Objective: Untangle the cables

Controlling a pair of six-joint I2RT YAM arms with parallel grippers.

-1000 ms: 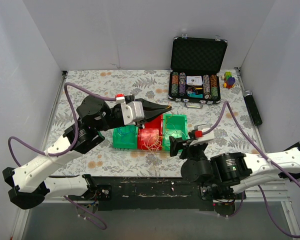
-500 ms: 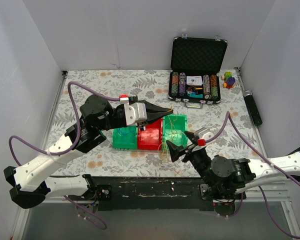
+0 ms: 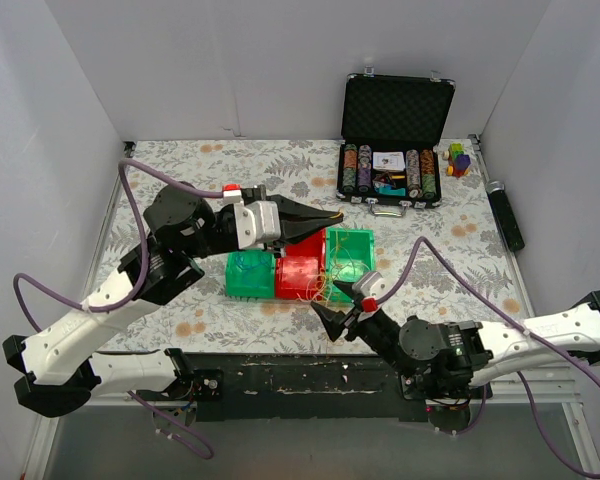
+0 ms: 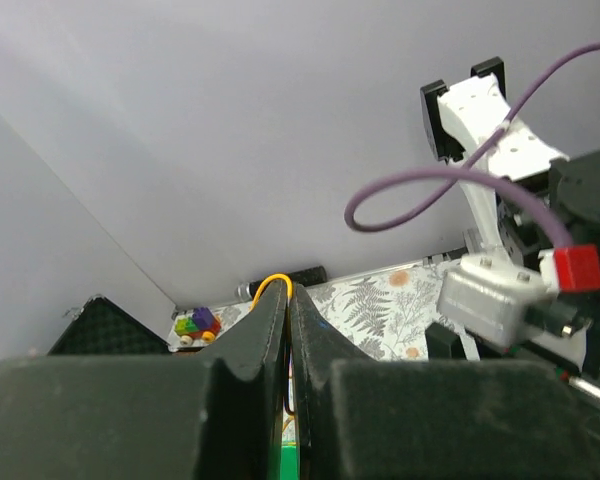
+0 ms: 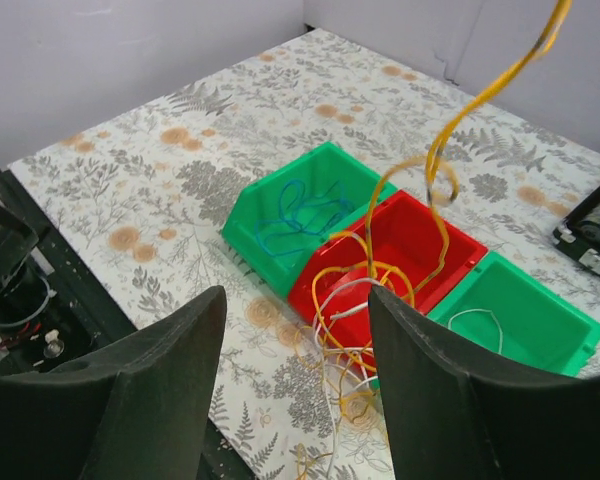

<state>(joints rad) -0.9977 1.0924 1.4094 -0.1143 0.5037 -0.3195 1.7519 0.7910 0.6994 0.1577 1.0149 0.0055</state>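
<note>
Where the cables lay: the knot of yellow and white cables (image 5: 345, 320) hung in the air from the left end effector, in front of the red bin (image 5: 420, 235). A teal cable (image 5: 295, 215) lay alone in the left green bin (image 5: 248, 235), and a white cable (image 5: 477, 318) lay alone in the right green bin (image 5: 525, 310).
Left end effector (image 4: 287, 300): pressed together on 1 yellow cable (image 4: 273, 284), whose loop showed just above the tips.
Right end effector (image 5: 295, 385): spread wide and holding nothing, with the knot ahead of its 2 fingers.
Left arm pose: raised above the bins, the wrist about level, the end effector pointing to the robot's right. The yellow cable ran down from it to the knot.
Right arm pose: stretched well above the near edge of the worktop, the end effector aimed at the knot from the front.
Step in hand, as I judged: pulling 1 yellow cable out of the knot.
How to do it well: the right end effector should probably pin the hanging knot and grip the bundle, not the lifted strand. The left should then draw upward slowly.
</note>
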